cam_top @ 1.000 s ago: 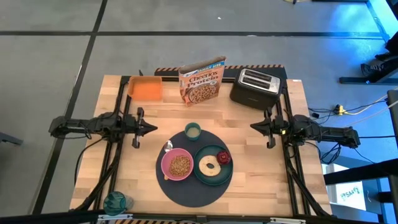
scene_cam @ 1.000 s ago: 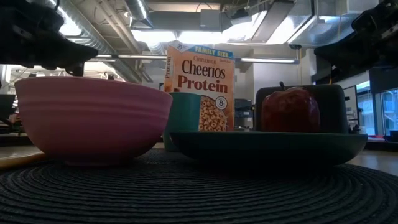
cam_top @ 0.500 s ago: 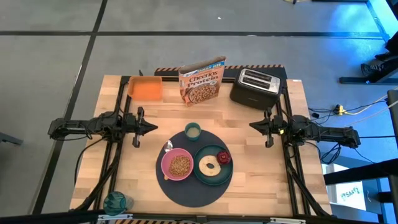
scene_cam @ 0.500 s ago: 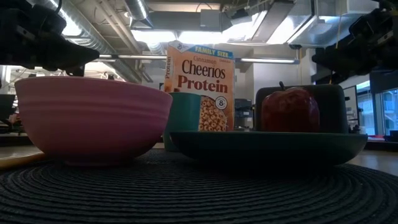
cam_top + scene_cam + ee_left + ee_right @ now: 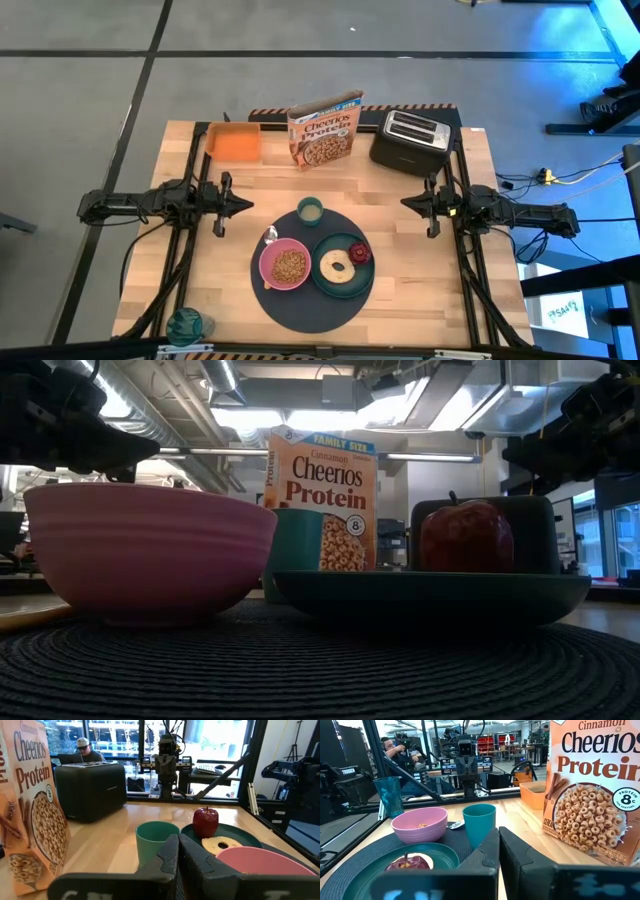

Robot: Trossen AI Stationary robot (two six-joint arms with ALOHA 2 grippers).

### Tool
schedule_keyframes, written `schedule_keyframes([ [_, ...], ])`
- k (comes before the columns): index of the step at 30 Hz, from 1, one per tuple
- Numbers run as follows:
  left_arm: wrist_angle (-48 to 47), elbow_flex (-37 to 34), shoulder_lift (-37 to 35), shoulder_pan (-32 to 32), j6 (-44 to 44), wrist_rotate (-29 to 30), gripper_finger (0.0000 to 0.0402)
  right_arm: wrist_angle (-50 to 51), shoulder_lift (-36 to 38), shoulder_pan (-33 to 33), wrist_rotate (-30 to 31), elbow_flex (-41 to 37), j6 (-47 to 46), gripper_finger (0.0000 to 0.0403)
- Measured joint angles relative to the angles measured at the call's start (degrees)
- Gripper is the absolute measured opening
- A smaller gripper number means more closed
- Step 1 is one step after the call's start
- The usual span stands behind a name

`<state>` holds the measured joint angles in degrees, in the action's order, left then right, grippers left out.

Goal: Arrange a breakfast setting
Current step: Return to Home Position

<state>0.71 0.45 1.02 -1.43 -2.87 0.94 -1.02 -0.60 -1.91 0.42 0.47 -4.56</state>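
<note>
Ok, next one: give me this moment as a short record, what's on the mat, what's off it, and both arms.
mat: round dark grey mat on the table
on mat: pink bowl with cereal; dark green plate holding bagel-like ring and red apple; pale-green cup; spoon by the bowl
off mat: cereal box, toaster, orange tray, teal tumbler
left tool: shut, empty, left of mat
right tool: shut, empty, right of mat

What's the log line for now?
left jaws: shut, left of mat | right jaws: shut, right of mat | bowl, plate, cup, spoon: on mat
</note>
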Motion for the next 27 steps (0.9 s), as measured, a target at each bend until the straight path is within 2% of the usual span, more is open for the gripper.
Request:
schedule_keyframes([
  [27, 0.0, 0.0, 0.0, 0.0, 0.0, 0.0, 0.0006, 0.1, 0.0, 0.0, 0.0, 0.0, 0.0, 0.0],
])
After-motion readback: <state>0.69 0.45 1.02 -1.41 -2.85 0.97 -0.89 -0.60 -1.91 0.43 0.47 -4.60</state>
